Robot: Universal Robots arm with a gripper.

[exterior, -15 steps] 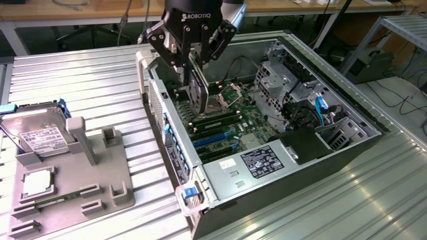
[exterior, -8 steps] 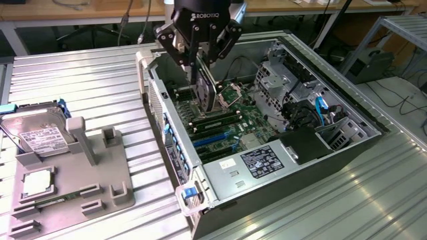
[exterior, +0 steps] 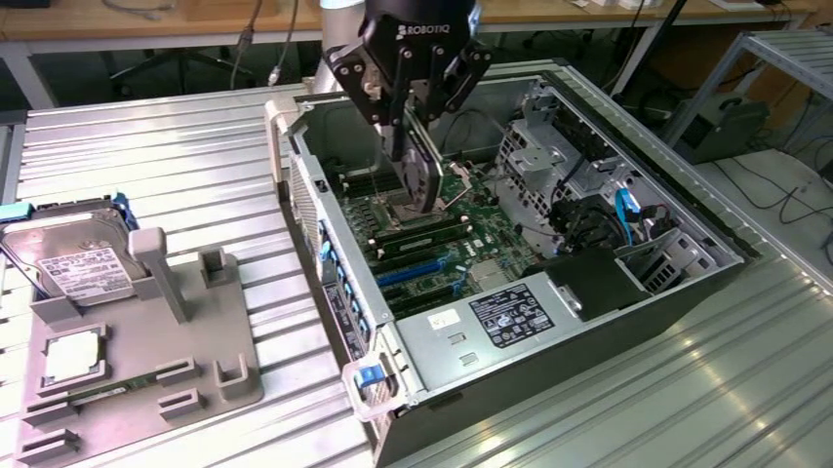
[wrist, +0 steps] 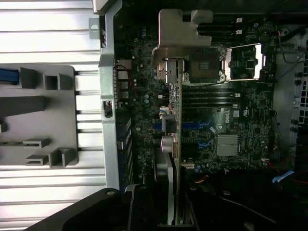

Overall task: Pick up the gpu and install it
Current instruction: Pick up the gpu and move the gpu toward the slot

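Clearly you have the pickup done: your end effector (exterior: 414, 129) is clenched on the gpu (exterior: 420, 180), held edge-down around the open case's top, well above the motherboard (exterior: 489, 229), with seating it seemingly left.

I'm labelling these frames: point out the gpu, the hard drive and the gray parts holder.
gpu (exterior: 420, 181): exterior view, lower half of its dark face.
hard drive (exterior: 78, 268): exterior view, its white label.
gray parts holder (exterior: 195, 336): exterior view, bare base plate.
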